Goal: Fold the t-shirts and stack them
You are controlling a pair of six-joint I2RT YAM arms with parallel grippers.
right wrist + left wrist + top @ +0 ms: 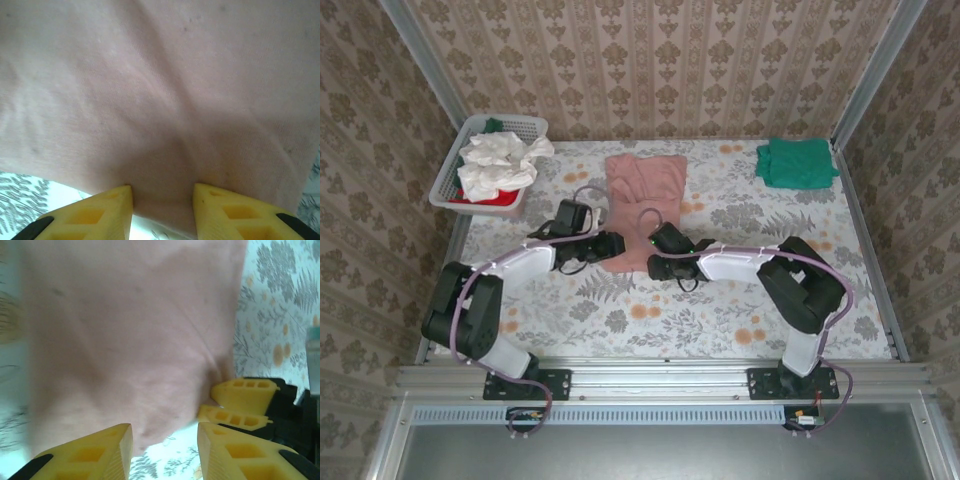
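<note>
Both arms bend inward, low over the worktop (720, 310), meeting at the near hem of the pink t-shirt (645, 195). Left claw (160, 432) and right claw (161, 192) stand apart there. Teal t-shirt (795, 162) far right, basket (448, 180) far left.

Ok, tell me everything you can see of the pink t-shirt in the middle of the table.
The dusty-pink soft cloth t-shirt lies flat mid-table on the floral tablecloth. It is folded into a narrow lengthwise oblong with a plain side up and is lightly creased. Its near edge sits at the tips of the left hand and right hand, whose yellow fingers stand apart. Nothing lies on top of it.
</note>
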